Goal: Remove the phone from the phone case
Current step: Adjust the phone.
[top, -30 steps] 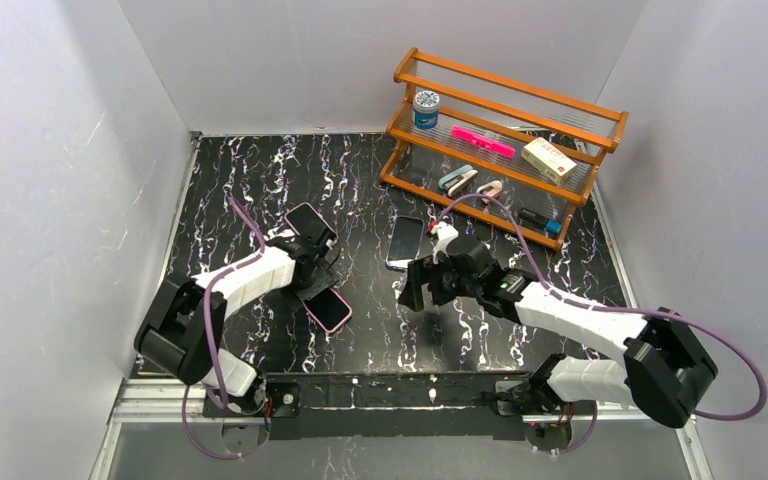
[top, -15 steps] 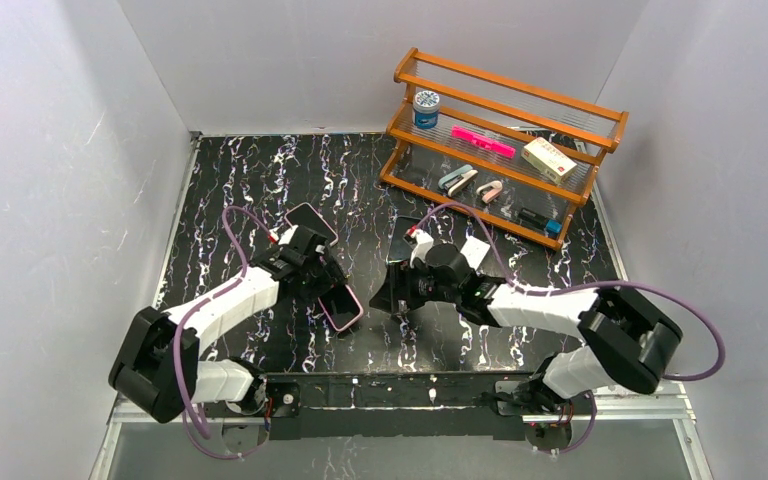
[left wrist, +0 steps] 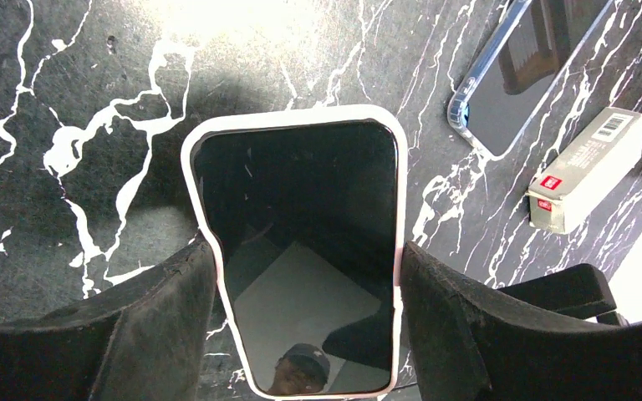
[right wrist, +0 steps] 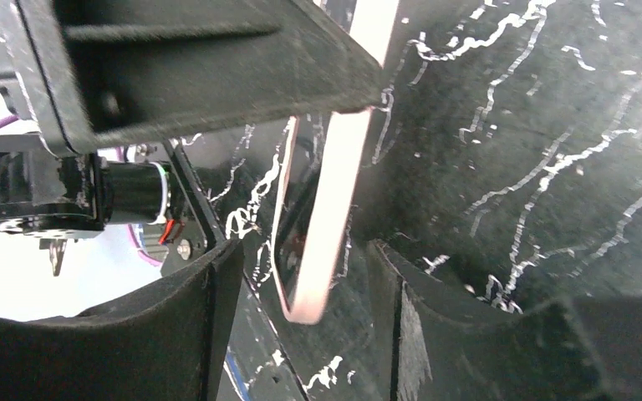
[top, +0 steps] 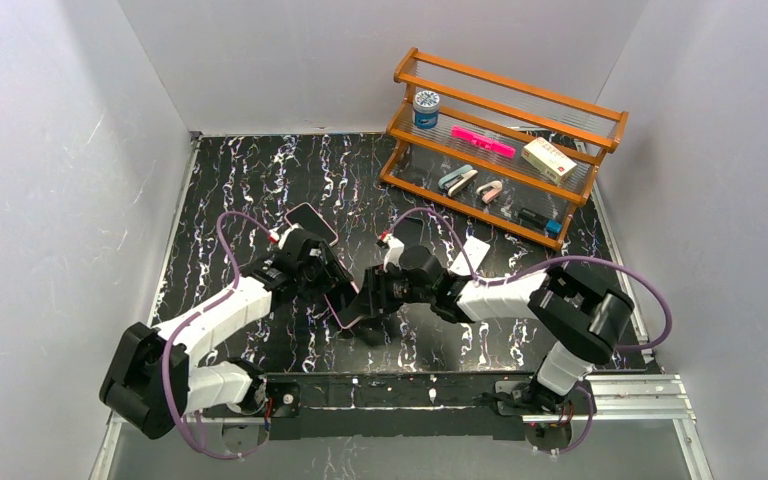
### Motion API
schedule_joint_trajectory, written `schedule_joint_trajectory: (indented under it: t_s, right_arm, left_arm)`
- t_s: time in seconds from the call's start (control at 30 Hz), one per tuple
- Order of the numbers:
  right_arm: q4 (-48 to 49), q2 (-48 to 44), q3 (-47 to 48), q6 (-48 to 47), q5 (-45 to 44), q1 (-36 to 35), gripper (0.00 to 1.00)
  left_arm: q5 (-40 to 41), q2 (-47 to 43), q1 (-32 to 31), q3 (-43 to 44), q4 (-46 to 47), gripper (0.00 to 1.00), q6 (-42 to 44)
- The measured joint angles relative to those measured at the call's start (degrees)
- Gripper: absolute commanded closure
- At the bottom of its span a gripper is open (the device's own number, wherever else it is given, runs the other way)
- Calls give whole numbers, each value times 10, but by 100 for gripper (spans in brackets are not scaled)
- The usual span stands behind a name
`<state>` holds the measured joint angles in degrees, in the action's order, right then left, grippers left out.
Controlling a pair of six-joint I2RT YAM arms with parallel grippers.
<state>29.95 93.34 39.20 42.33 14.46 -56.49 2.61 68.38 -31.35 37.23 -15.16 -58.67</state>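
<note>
Pink-white rubber rims the phone case (left wrist: pixel 294 117), and the dark phone (left wrist: pixel 301 192) sits fully seated inside it, so no part of the removal is done yet. The left gripper (left wrist: pixel 305 276) clamps the case across its width, one pad on each long side, and holds it off the marble-patterned table (top: pixel 260 170) between the two arms. The phone's long axis runs out from that grip toward the right arm, leaving one end free. In the right wrist view the case shows edge-on, a pale strip hanging in the gap of the right gripper (right wrist: pixel 305 251). The jaws stand apart, one pad facing the screen side and the other the back. Daylight shows on the screen side. Whether the other pad touches the case I cannot tell. That is the relation the next move seems to turn on: the free end lies directly between the right claw's pads, so closing would pinch it face to back while the left keeps hold of the long sides. A risk is that both claws end up squeezing the case rather than the phone, which would peel nothing. A second phone in a clear case (left wrist: pixel 518 75) and a small box (left wrist: pixel 585 167) lie on the table close together.
</note>
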Motion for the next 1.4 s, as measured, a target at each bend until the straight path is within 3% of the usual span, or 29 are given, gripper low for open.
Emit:
schedule_joint_trajectory:
  t_s: [0.2, 0.37, 0.43, 0.57, 0.67, 0.93, 1.13, 1.4]
  right_arm:
    - [21, 20, 17, 10, 9, -10, 67]
    - [16, 26, 16, 26, 6, -6, 96]
    - [25, 24, 16, 26, 10, -5, 99]
    - [41, 6, 9, 28, 9, -7, 99]
    - [51, -22, -5, 28, 2, -8, 99]
    - [47, -125, -63, 37, -3, 6, 99]
    - [97, -210, -140, 69, 31, 58, 99]
    - [208, -264, -196, 145, 103, 125, 99]
  left_arm:
    - [-7, -18, -1, -20, 18, 99, -4]
    - [-5, -54, -1, -32, 22, 83, 7]
    - [-1, -82, -2, -40, 25, 68, 16]
    - [3, -131, -2, -54, 33, 23, 28]
    - [2, -159, -2, -55, 38, 3, 47]
    - [-16, -248, -3, -58, 95, 2, 100]
    - [-71, -301, -3, -98, 180, 2, 106]
    - [-172, -254, -3, -141, 317, 6, 74]
